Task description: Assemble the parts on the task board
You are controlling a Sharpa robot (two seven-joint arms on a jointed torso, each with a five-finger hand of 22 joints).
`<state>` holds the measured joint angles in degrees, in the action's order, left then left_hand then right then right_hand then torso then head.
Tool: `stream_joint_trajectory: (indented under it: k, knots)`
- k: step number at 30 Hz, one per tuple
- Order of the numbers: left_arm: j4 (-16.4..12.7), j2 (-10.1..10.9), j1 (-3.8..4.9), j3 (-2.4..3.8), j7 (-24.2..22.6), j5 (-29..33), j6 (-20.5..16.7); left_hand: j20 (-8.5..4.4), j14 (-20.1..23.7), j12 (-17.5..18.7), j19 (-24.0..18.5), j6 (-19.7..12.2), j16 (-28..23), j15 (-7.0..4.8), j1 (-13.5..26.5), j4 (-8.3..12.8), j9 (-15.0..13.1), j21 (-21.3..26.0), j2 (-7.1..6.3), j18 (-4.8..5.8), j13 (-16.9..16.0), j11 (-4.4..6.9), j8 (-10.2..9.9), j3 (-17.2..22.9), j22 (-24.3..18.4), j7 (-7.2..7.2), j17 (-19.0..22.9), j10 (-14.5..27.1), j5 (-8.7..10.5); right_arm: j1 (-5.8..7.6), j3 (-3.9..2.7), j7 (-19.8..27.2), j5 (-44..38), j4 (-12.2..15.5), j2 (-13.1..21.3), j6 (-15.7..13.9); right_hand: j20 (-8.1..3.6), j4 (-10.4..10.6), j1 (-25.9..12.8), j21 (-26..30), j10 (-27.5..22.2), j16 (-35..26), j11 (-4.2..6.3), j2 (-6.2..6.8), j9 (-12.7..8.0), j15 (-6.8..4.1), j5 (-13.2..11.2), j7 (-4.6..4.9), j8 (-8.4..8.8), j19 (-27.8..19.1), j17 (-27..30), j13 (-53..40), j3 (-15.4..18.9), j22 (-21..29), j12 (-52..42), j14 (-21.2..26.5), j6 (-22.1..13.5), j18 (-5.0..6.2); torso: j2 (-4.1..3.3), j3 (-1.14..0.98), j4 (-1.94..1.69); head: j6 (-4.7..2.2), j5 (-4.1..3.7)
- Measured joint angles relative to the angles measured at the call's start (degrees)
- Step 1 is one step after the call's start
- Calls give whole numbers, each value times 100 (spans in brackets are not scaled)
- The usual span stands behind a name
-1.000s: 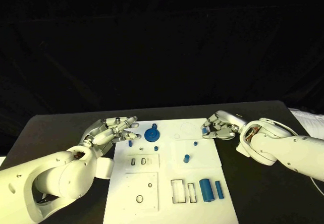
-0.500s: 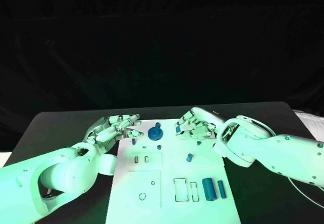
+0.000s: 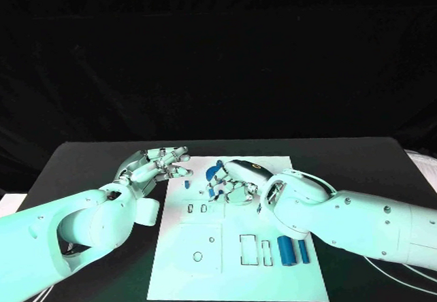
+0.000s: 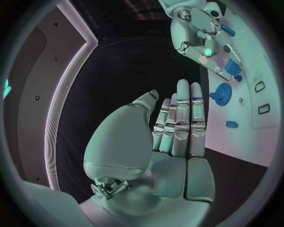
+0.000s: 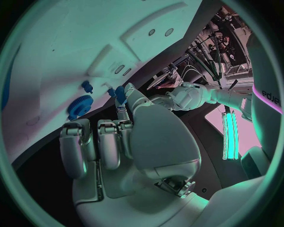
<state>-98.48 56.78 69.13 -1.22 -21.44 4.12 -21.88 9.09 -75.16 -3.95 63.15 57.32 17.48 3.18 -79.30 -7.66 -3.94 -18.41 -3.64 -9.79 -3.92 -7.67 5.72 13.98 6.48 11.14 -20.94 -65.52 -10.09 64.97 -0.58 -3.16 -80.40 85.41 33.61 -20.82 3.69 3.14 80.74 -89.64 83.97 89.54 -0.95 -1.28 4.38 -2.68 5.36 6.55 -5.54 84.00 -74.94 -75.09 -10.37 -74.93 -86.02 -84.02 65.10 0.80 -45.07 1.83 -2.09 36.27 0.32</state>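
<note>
The right hand (image 3: 236,187) is over the middle of the board (image 3: 191,275), fingers curled in, pinching a small blue part (image 5: 120,93) at the fingertips — the right wrist view shows it held just above the white surface, near the gear (image 5: 80,106). The left hand (image 3: 152,167) hovers at the board's left edge, fingers straight and together, holding nothing. The step looks like seating the pinched part in its hole. To do that well, the robot should keep the part upright, line it up over the hole before lowering, and press straight down — a tilted entry could jam. The left hand could steady the board.
</note>
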Motion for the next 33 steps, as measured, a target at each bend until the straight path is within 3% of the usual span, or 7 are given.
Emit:
stream_joint_trajectory:
  k: [8, 14, 28, 33]
  knots:
    - [-6, 5, 0, 0, -6, 12, 8, 0, 0, 0, 0, 0, 0, 0, 0, 0, 0, 0, 0, 0, 0, 0, 0, 0, 0, 0, 1, 0, 0, -115, 38, -243, -319, -100, -213, 115, 0, 0, -61, 0, 0, 0, 0, 32, 0, 0, 41, 0, 5, 0, 1, 20, 1, 1, 22, 0, 0, 0, -1, -4, 6, 59, 110]
    - [-35, 0, 1, 0, -8, 16, 21, 0, 0, 0, 0, 10, 0, 0, 0, 0, 0, 0, 0, -1, 0, 0, -3, 0, 0, 10, 0, 0, 0, -179, 49, -384, -528, -98, -267, 208, 0, 1, -115, 0, 0, 0, 0, 38, 0, 0, 41, 0, 17, 0, 1, 17, 1, 1, 43, 0, 0, 0, -4, -10, 3, 86, 114]
    - [-43, -1, 1, 0, -28, 21, 93, 0, 0, 0, 0, 21, 0, 0, 0, 0, 0, 0, 0, 0, 0, 0, -23, 0, 1, 21, -11, 0, 0, -189, 32, -560, -876, -53, -259, 243, 1, 1, -165, 0, 2, 0, -3, 87, 5, 1, 64, 0, 43, 0, 2, 18, 4, 2, 44, 0, 0, 0, -4, -15, 8, 124, 118]
    - [-41, -1, 1, 0, -36, 22, 120, 0, 0, 0, 0, 21, 0, 0, 0, 0, 0, 0, 0, 0, 0, 0, -23, 0, 1, 21, -11, 0, 0, -190, 27, -621, -987, -40, -237, 228, 1, 0, -191, 0, 2, 0, -3, 114, 19, 1, 208, 0, 42, 0, 2, 14, 5, 2, 44, 0, 0, 0, -3, -16, 6, 125, 110]
